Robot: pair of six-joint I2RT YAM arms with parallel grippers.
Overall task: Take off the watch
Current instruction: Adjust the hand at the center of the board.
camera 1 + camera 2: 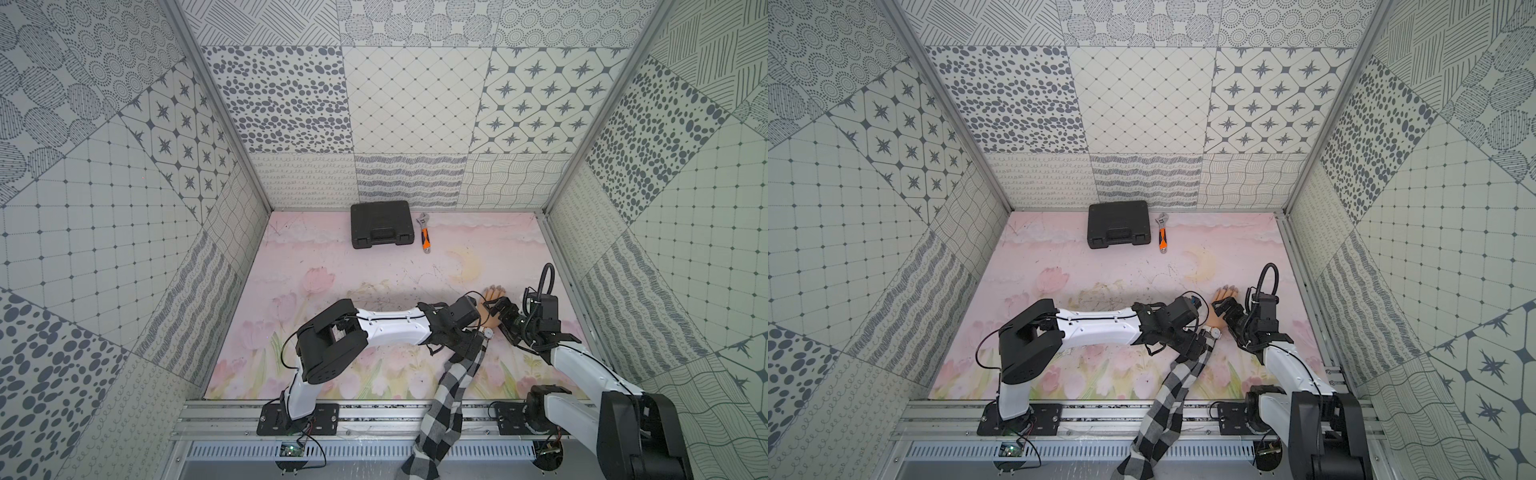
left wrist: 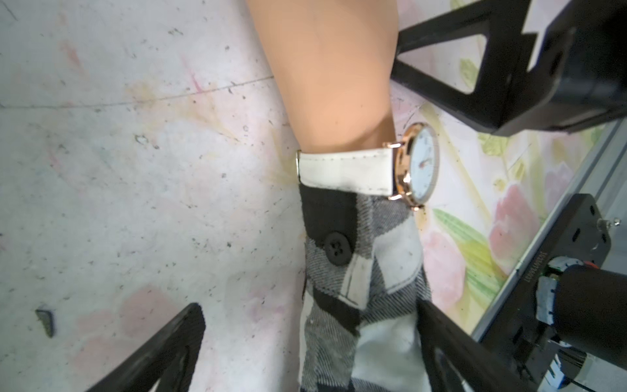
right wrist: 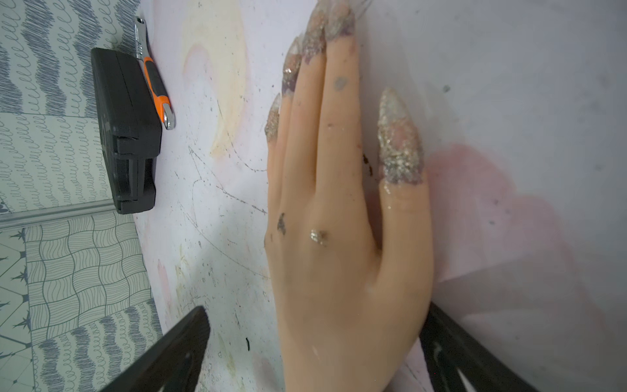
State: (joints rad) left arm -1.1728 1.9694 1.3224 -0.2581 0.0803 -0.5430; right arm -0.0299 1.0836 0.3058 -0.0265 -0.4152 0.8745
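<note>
At mid-frame we see the watch (image 2: 419, 166) strapped round the mannequin wrist (image 2: 332, 85), touching the checked sleeve (image 2: 366, 271). Our left gripper (image 2: 310, 310) gapes wide astride that sleeve.

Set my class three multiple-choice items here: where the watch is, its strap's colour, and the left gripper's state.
1. Where is the watch?
A. On the mannequin wrist, next to the checked sleeve cuff.
B. In the black case.
C. Beside the wrench.
2. What colour is its strap?
A. Orange.
B. Black.
C. White.
3. How is the left gripper?
A. Shut on the watch.
B. Open, astride the sleeve.
C. Shut on the wrench.
Answers: 1 A, strap wraps the wrist at the cuff; 2 C, the band shows white; 3 B, its fingers stand apart, sleeve between.
</note>
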